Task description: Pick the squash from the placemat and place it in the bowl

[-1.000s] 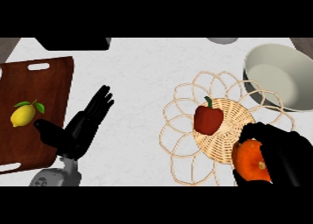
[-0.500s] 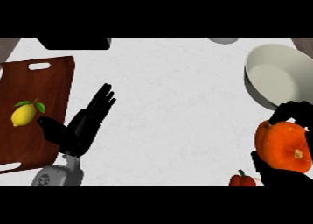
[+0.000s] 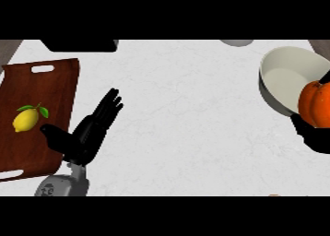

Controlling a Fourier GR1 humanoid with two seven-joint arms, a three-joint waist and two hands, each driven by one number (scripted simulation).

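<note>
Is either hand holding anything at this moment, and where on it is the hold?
The right hand holds the orange squash, cupping it from below at the view's right edge beside the bowl. The left hand is open and holds nothing.

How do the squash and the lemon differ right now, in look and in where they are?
The squash is orange, ribbed and plainly larger; the lemon is yellow, smooth and small, with green leaves at its stem.
The squash is held in the right hand, at the edge of the bowl; the lemon lies on the wooden cutting board, untouched.
The left hand rests open beside the lemon's board, while the squash is partly cut off by the view's right edge.
Both are rounded produce.
</note>
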